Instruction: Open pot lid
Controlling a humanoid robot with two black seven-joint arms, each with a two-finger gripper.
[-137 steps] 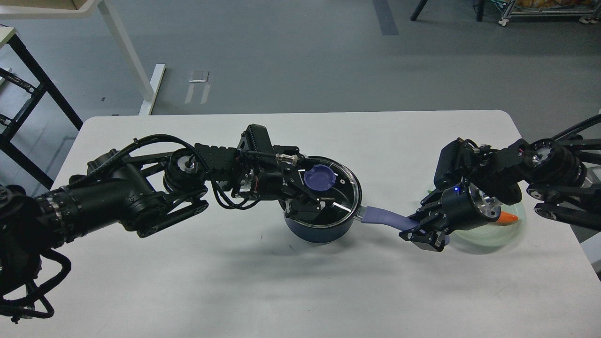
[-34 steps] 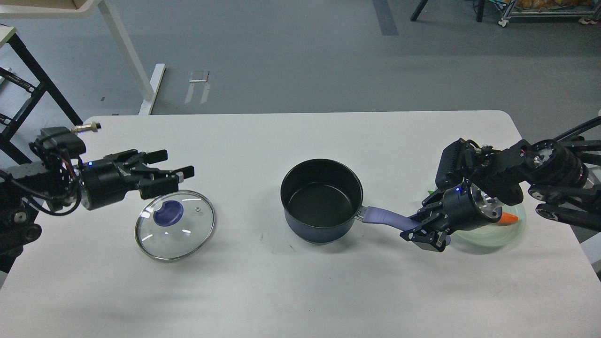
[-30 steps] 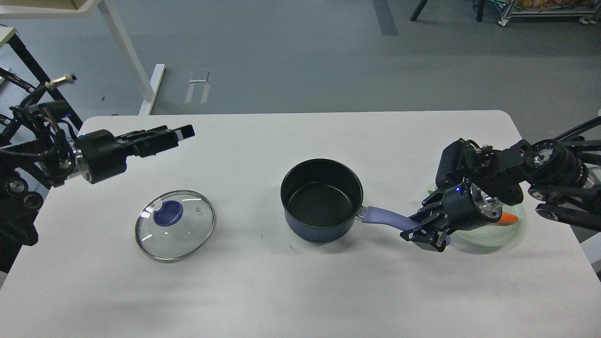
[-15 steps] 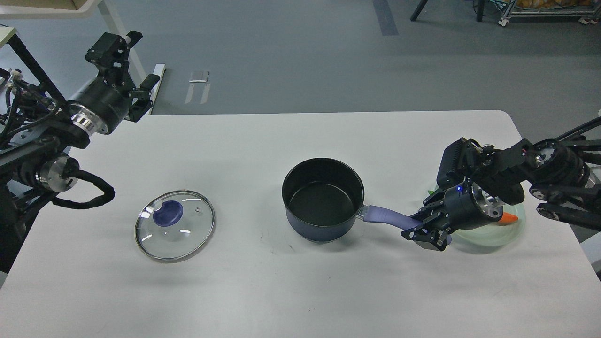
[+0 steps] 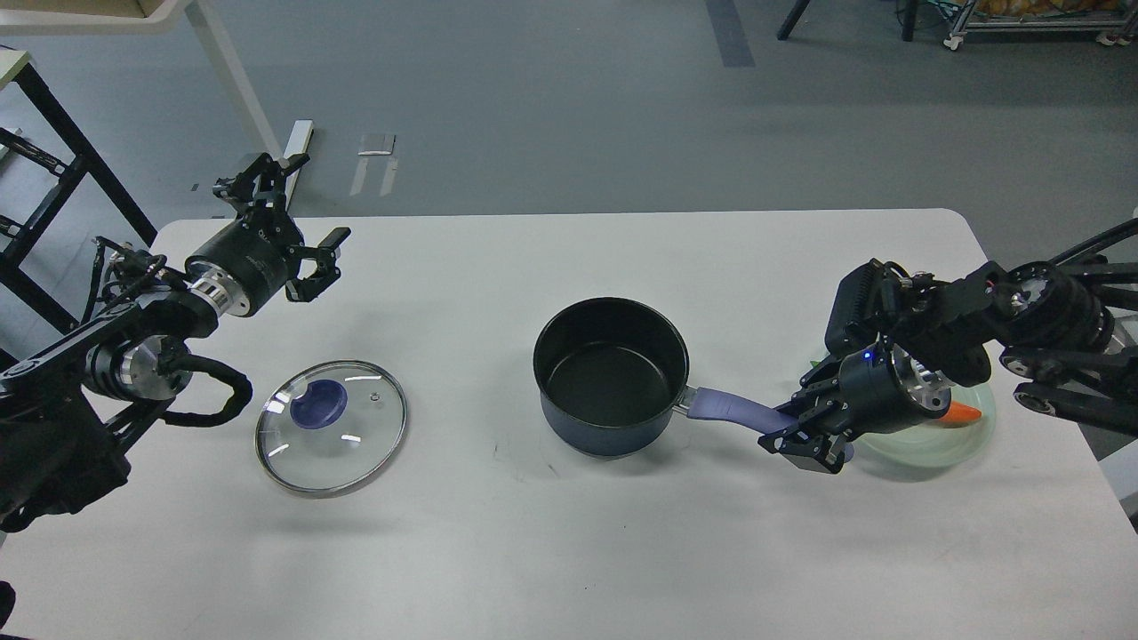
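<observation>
A dark blue pot (image 5: 610,375) with a black inside stands uncovered at the table's middle. Its lilac handle (image 5: 731,411) points right. My right gripper (image 5: 803,434) is shut on the end of that handle. The glass lid (image 5: 332,426) with a blue knob lies flat on the table to the left, apart from the pot. My left gripper (image 5: 298,222) is open and empty, raised over the table's far left corner, well behind the lid.
A pale green plate (image 5: 933,436) with an orange carrot piece (image 5: 965,413) sits at the right, partly hidden behind my right wrist. A black frame stands off the table's left edge. The table (image 5: 569,551) is white.
The lid went from the pot to the table at the left and was let go. My left arm then swung up and back, and has now dropped toward the far left corner.
</observation>
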